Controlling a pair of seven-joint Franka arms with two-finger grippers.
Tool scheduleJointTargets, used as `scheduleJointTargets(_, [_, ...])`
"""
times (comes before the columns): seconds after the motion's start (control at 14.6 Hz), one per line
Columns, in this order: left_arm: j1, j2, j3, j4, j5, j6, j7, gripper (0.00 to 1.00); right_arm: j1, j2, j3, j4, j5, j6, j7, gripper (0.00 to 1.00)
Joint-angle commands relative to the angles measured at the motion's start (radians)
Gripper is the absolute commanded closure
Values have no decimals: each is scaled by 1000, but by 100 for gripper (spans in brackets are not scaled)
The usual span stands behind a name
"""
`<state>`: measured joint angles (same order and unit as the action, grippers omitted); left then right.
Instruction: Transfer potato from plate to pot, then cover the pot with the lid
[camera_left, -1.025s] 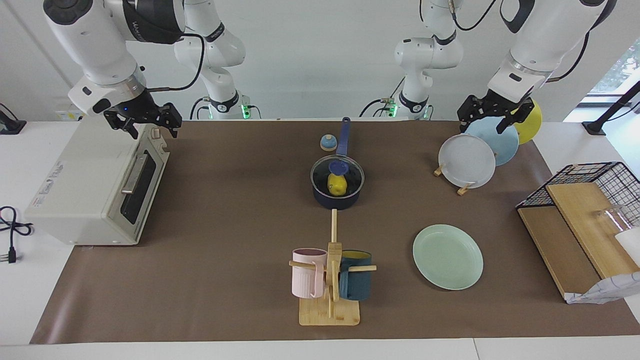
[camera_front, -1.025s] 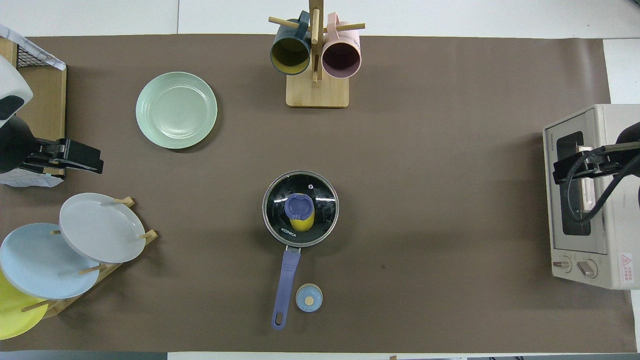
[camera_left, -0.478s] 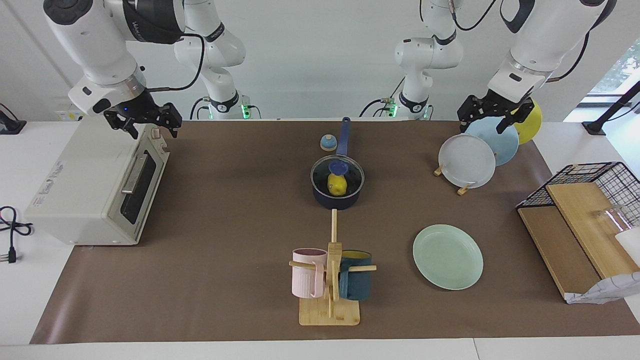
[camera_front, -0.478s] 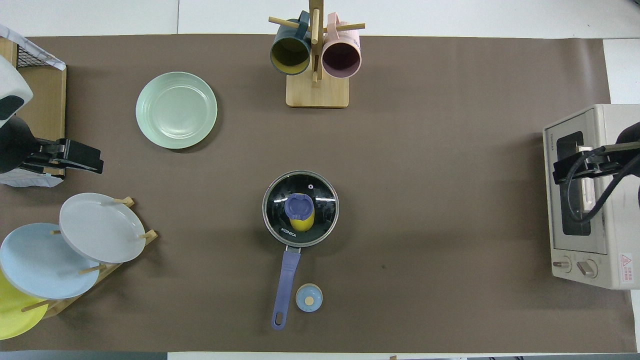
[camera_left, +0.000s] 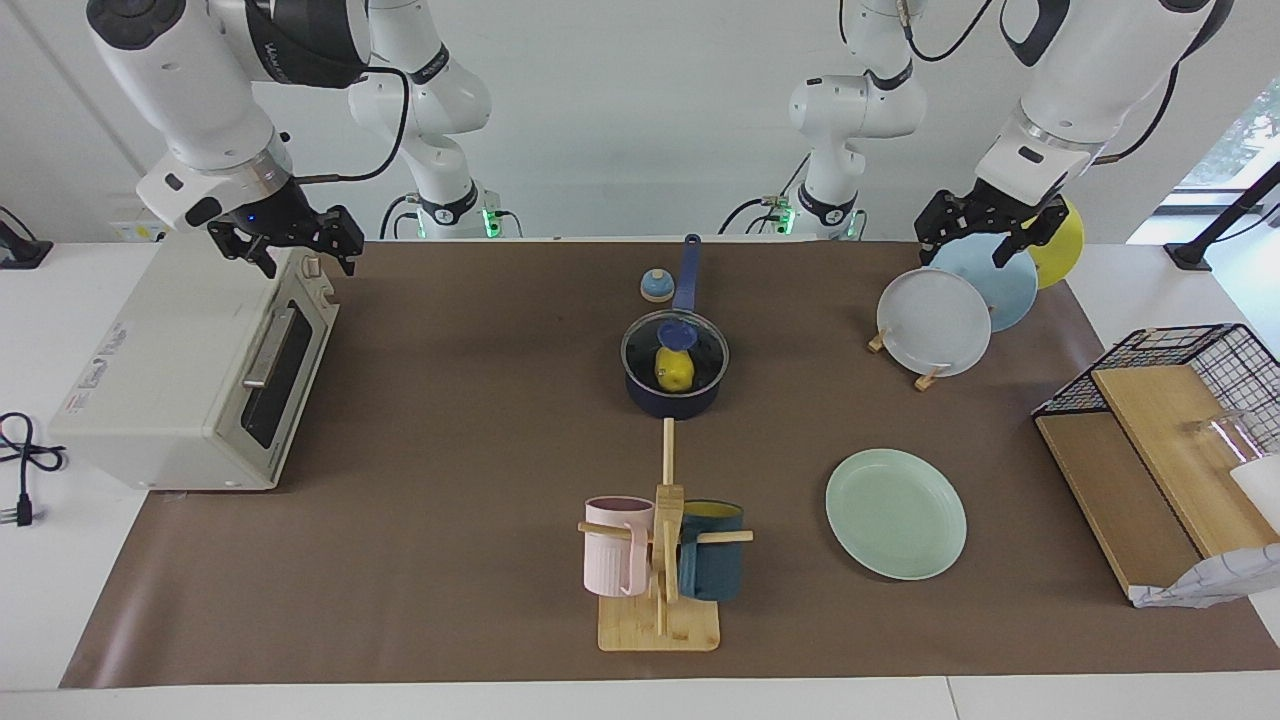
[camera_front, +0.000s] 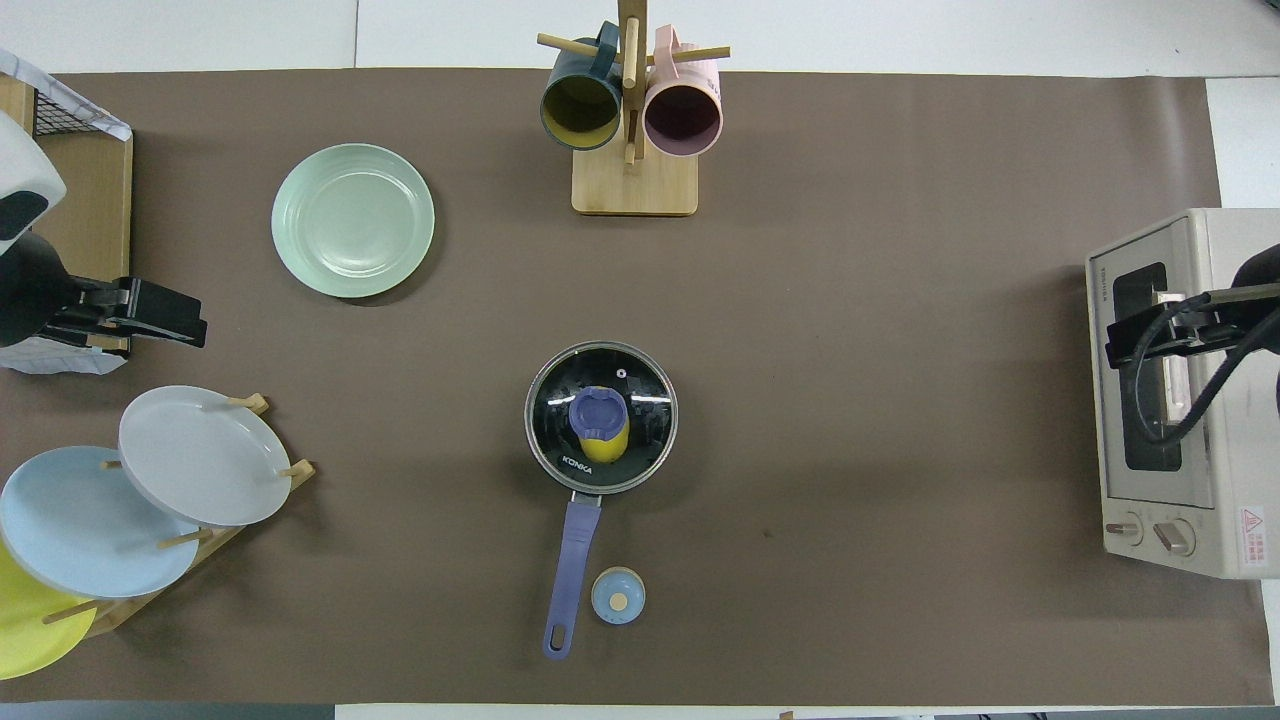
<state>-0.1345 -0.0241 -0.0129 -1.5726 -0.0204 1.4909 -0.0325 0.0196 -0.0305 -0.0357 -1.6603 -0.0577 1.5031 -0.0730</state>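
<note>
Left end effector (camera_left: 985, 238): mine, raised over the rack of plates (camera_left: 955, 300) at the left arm's end of the bench; fingers spread wide, nothing between them.
Right end effector (camera_left: 292, 243): also mine, raised over the top of the toaster oven (camera_left: 190, 370) at the right arm's end of the bench; fingers spread wide, holding nothing.
Both arms: waiting, well apart from the pot.
Pot (camera_left: 672, 397): dark navy, standing near the middle of the bench, its long blue handle (camera_front: 572, 575) pointing toward the robots.
Lid (camera_front: 601, 417): clear glass with a metal rim, seated level on the pot, its blue knob (camera_front: 597, 410) at the centre.
Potato (camera_left: 674, 369): bright yellow, inside the pot, seen through the glass just under the knob.
Plate (camera_left: 896, 513): pale mint green, flat on the bench, farther from the robots than the pot and toward the left arm's end; nothing lies on it.
Bell-like dome (camera_front: 618, 596): small, blue-topped, just beside the pot's handle, near the robots.
Mug stand (camera_left: 660, 560): wooden, farther from the robots than the pot, with a pink mug (camera_left: 615, 545) and a dark teal mug (camera_left: 712, 565) hung on its pegs.
Rack of plates: holds a grey-white, a light blue and a yellow plate on edge.
Wire basket (camera_left: 1170, 365): at the left arm's end of the bench, on wooden boards.
</note>
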Motion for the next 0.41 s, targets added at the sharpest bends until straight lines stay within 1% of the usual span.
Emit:
scheduleJointTargets(0.0, [15, -5, -7, -4, -7, -6, 0, 0, -12, -17, 5, -18, 18, 19, -24, 0])
scheduleJointTargets(0.34, [15, -7, -7, -4, -7, -11, -4, 0, -12, -17, 5, -18, 18, 19, -24, 0])
